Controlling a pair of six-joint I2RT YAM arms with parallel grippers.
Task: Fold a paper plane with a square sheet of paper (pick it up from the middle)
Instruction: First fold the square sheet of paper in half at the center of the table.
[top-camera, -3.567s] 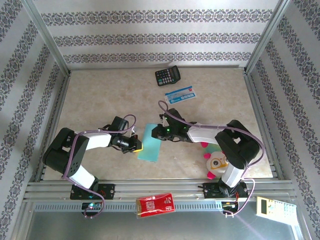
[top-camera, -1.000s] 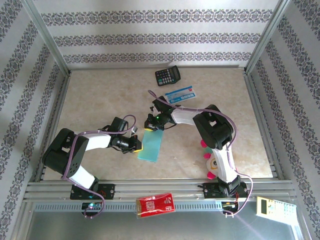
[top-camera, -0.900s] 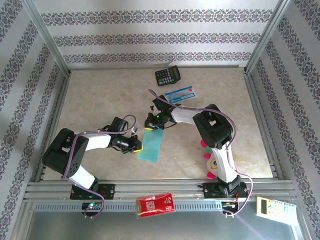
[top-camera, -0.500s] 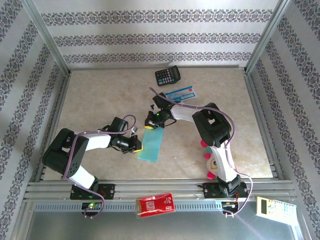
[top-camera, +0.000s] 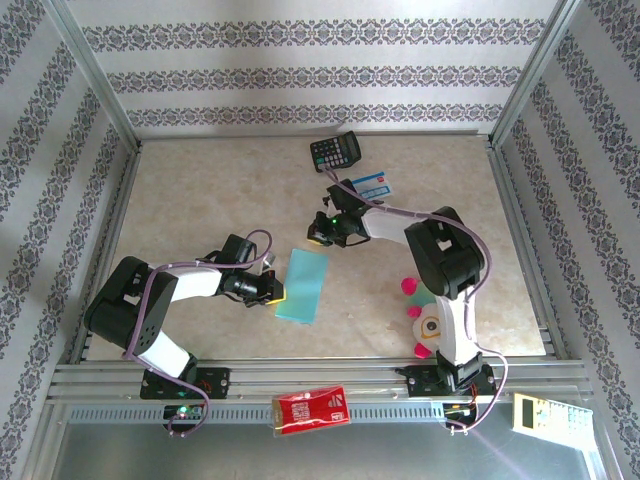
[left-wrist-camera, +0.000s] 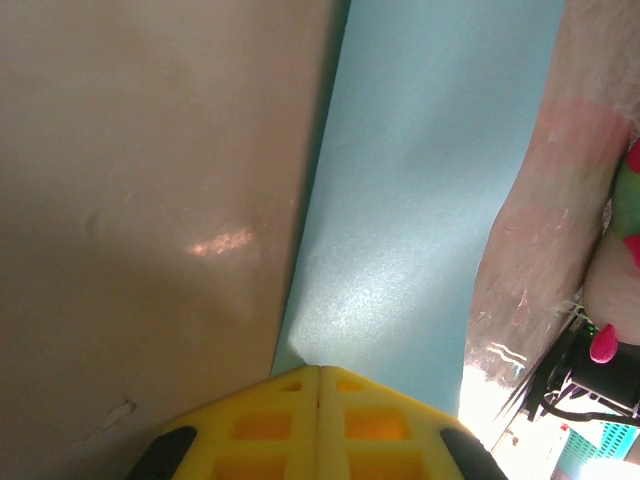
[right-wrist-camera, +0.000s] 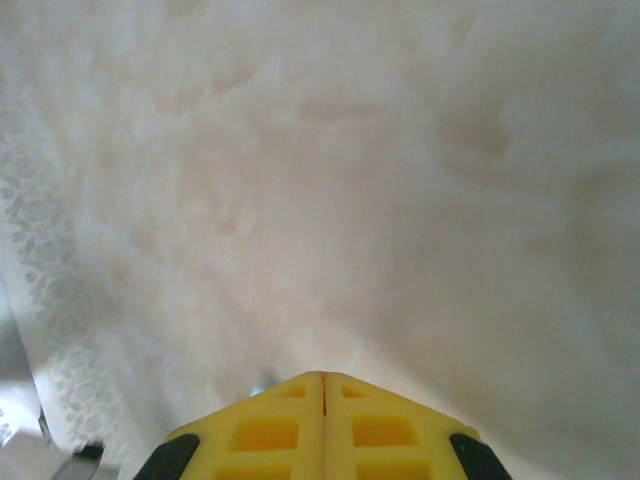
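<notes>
"Paper (top-camera: 302, 285) is lying folded at lower centre. Why is the left gripper (top-camera: 274, 292) resting at its left edge?"
"Pinning it, likely; jaws pressed together. Right gripper (top-camera: 318, 238), also closed, is hovering apart, centre frame."

Black joints, white link shells, looped lilac cables (top-camera: 258, 238), green lights (top-camera: 331, 214) — left tool (left-wrist-camera: 319, 382) and right tool (right-wrist-camera: 322, 386) yellow, grid-pocketed

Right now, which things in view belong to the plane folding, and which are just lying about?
Job: turquoise paper, left gripper, right gripper.
Lying about: black calculator, blue-and-white card, plush toy, red packet.
</notes>
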